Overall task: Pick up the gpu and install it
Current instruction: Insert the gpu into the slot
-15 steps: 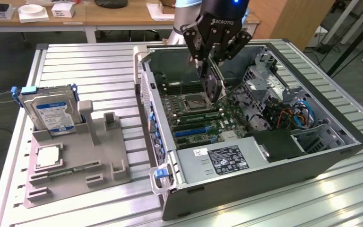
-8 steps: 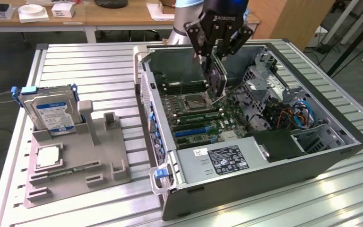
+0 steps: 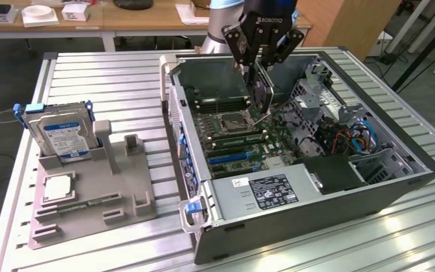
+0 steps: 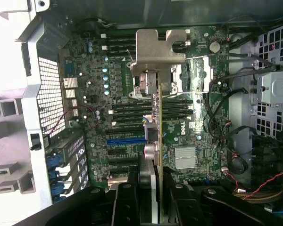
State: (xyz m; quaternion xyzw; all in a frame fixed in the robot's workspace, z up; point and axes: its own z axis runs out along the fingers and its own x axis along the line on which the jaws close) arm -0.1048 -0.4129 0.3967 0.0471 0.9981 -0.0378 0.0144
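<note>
Surface: ribbed metal table [image 3: 104, 79], with desks and boxes behind it at the far side.
Case: we note an open computer case [image 3: 316, 221] lying on its side on the table, with its motherboard [image 3: 233, 144] facing up.
Left of case: on the exterior view's left, a grey fixture tray [image 3: 89, 192] carries a hard drive [image 3: 60, 133] standing upright.
Pincer: the gripper [image 3: 261, 63] hangs over the far half of the case. Its jaws are partly closed and clamp the gpu [image 3: 262, 93] by one end.
Card position: the gpu is off the tray and in the air inside the case opening, over the processor socket area. We cannot tell whether its low end touches the board.
Axis: the card appears to hang straight down from the fingers [image 4: 127, 202], long axis roughly upright. We see it edge-on in the wrist view, with the silver bracket [image 4: 160, 44] at the end farthest from the grip.
Key relation: the blue slot [image 3: 229, 156] lies flat on the board, nearer than the card and toward the exterior view's left. We judge that the card is neither over that slot nor parallel to it.
Progress: pick-up done, we judge; the card is not seated.
</note>
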